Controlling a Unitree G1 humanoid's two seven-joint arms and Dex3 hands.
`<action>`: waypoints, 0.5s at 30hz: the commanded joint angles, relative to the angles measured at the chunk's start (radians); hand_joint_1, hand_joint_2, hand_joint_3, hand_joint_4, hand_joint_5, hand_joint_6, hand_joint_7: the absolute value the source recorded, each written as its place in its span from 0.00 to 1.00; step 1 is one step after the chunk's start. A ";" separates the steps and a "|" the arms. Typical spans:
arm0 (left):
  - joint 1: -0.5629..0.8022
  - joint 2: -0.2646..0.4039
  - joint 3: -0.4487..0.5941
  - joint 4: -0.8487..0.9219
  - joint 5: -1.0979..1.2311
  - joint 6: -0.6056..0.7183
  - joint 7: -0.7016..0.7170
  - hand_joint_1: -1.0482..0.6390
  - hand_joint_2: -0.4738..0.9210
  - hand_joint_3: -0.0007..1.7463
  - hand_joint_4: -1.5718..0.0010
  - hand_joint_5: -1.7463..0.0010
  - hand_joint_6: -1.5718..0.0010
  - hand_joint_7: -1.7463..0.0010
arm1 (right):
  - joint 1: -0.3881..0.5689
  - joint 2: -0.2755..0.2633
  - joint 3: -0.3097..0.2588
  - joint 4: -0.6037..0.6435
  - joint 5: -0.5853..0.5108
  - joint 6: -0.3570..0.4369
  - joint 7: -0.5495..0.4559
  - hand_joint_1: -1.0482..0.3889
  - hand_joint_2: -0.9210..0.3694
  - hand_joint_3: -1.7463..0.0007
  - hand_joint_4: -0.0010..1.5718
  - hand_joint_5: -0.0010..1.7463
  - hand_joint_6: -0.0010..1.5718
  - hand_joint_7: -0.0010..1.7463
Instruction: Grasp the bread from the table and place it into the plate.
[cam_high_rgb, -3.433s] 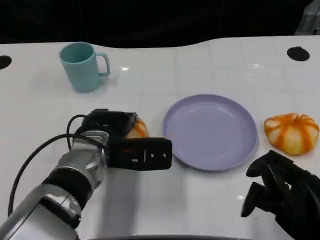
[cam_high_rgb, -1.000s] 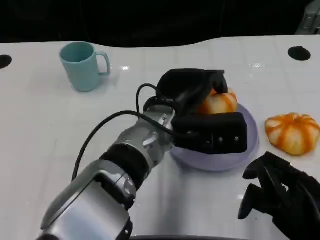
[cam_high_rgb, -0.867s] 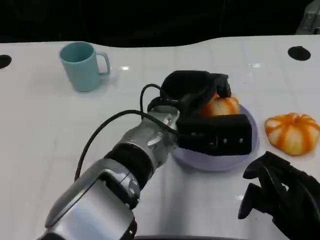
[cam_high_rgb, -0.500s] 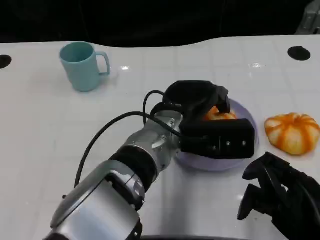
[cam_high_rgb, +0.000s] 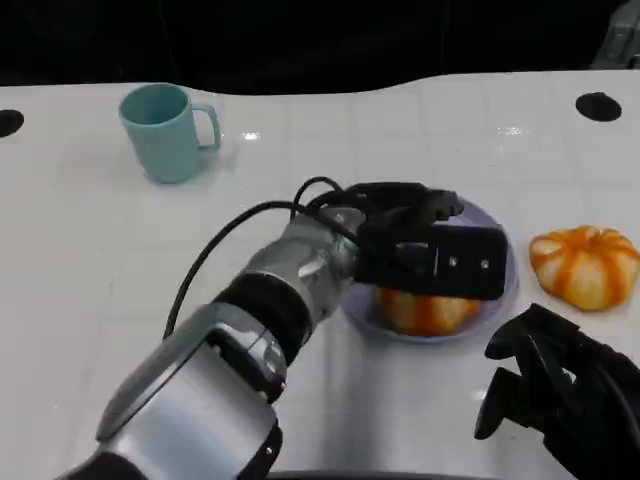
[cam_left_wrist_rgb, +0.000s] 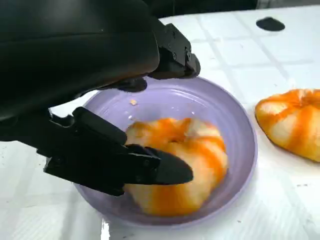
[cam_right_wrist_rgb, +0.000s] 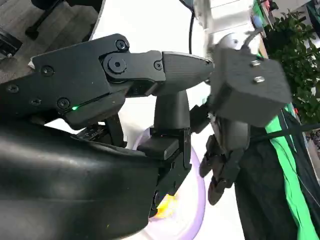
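Observation:
An orange-striped bread bun (cam_high_rgb: 425, 310) lies inside the lilac plate (cam_high_rgb: 505, 262), toward its near rim. My left hand (cam_high_rgb: 420, 245) hovers just over it with fingers apart. In the left wrist view the bun (cam_left_wrist_rgb: 192, 160) rests on the plate's floor (cam_left_wrist_rgb: 235, 125); one finger (cam_left_wrist_rgb: 150, 170) crosses in front of the bun, and the others are spread over the plate's far side, away from it. My right hand (cam_high_rgb: 555, 395) rests near the table's front right edge, holding nothing.
A second orange-striped bun (cam_high_rgb: 584, 265) sits on the table just right of the plate. A teal mug (cam_high_rgb: 165, 132) stands at the far left. Dark round holes (cam_high_rgb: 597, 106) mark the table's far corners.
My left hand carried the bun from the table's left side over to the plate and lowered it. The bun now lies in the plate, and the fingers have spread off it. The right hand stayed put.

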 joint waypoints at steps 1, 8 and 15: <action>-0.046 0.026 0.030 -0.027 -0.035 0.008 -0.081 0.11 1.00 0.29 1.00 0.97 0.94 1.00 | -0.002 -0.013 -0.009 0.003 -0.004 -0.019 0.003 0.42 0.00 0.77 0.41 1.00 0.31 0.93; -0.026 0.070 0.204 -0.088 -0.237 0.007 -0.240 0.16 1.00 0.26 0.84 0.90 0.83 0.95 | 0.001 -0.013 -0.017 0.001 0.004 -0.012 0.002 0.42 0.00 0.76 0.40 1.00 0.31 0.93; 0.065 0.123 0.300 -0.198 -0.347 -0.035 -0.238 0.23 1.00 0.20 0.68 0.80 0.66 0.91 | 0.015 -0.019 -0.019 0.007 0.004 -0.030 0.021 0.42 0.00 0.76 0.41 1.00 0.31 0.92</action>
